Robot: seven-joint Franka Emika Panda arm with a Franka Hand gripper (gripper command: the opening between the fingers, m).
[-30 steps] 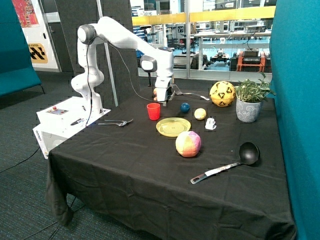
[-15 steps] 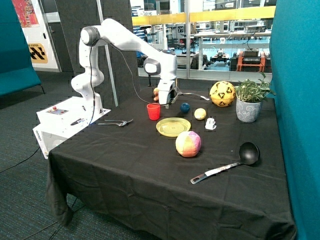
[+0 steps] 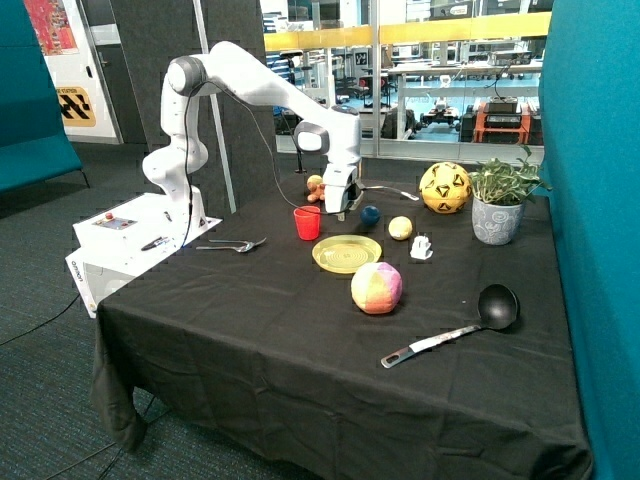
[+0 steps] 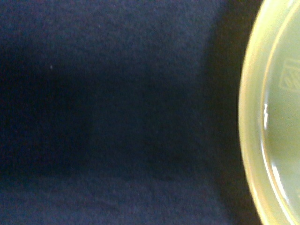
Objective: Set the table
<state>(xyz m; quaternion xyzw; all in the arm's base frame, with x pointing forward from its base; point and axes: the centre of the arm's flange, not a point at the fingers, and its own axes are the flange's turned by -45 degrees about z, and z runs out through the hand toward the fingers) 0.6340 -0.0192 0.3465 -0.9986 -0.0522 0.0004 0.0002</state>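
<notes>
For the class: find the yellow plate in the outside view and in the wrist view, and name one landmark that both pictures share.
Outside view: the yellow plate lies mid-table, between the red cup and the pink-yellow ball.
Wrist view: only the plate's rim shows at the picture's edge.
Shared landmark: the black tablecloth.

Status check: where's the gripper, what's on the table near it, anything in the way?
Gripper low between red cup and small blue ball, beside round yellow plate. Black-clothed table: plate and cup out, metal cutlery at the edge. Path clear.

You get even, bright room light outside; the wrist view is blurred, with glare on the yellow plate (image 4: 276, 122).
</notes>
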